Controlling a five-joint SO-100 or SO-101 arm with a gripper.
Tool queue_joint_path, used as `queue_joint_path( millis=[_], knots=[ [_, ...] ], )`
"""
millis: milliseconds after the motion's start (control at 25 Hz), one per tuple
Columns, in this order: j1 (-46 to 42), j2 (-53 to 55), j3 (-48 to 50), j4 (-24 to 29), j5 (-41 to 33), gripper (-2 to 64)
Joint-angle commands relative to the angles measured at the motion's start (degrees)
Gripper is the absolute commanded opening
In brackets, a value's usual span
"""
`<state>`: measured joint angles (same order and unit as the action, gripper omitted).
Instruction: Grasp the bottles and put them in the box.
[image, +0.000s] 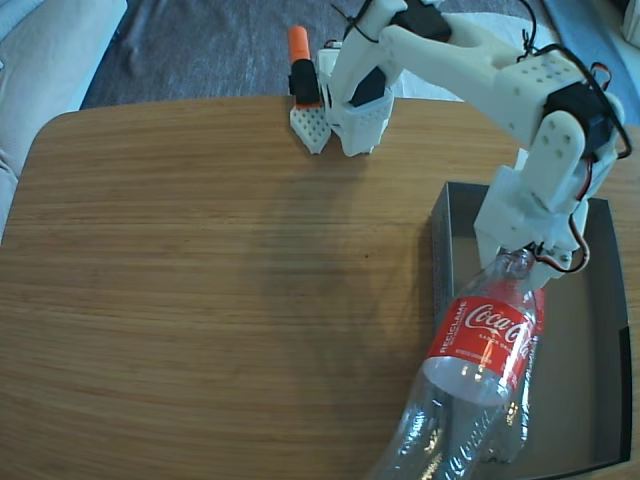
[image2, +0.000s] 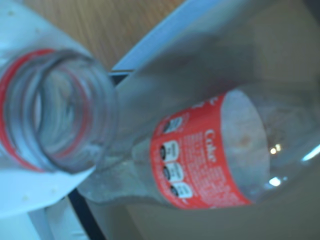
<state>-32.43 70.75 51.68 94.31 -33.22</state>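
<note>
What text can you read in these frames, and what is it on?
"Coca-Cola": red label of the held bottle, fixed view.
"RECICLAME": same label, small white type beside the logo.
"Coke": red label of the bottle lying in the box, wrist view.
Small print and white icons on that label: too blurred to read.
Box, arm, table: no text visible.

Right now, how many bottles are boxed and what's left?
One bottle already lies on its side in the box, as the wrist view shows. The larger bottle is in hand: the gripper holds it by the neck, hanging tilted over the box's left edge. Left: lower it in and release.
</note>
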Motion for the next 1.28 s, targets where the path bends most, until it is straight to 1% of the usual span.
queue_joint_path(
  millis=[0, 200, 320, 520, 640, 760, 840, 1240],
  knots=[
    [-0.88, 1.23, -0.44, 3.96, 0.62, 0.8],
    [-3.78, 1.41, -0.44, 3.96, 1.05, 0.8],
    [-5.63, 1.32, 0.09, 3.96, 3.96, 0.8],
    [-7.29, 1.49, 4.22, 3.96, 5.80, 0.8],
    [-8.53, 3.96, 6.77, 3.78, 6.42, 0.8],
    [-10.20, 6.59, 10.11, 1.49, 6.42, 0.8],
    [-10.37, 8.26, 11.69, 0.26, 6.42, 0.8],
    [-8.70, 15.21, 15.73, 0.26, 5.80, 0.8]
  ],
)
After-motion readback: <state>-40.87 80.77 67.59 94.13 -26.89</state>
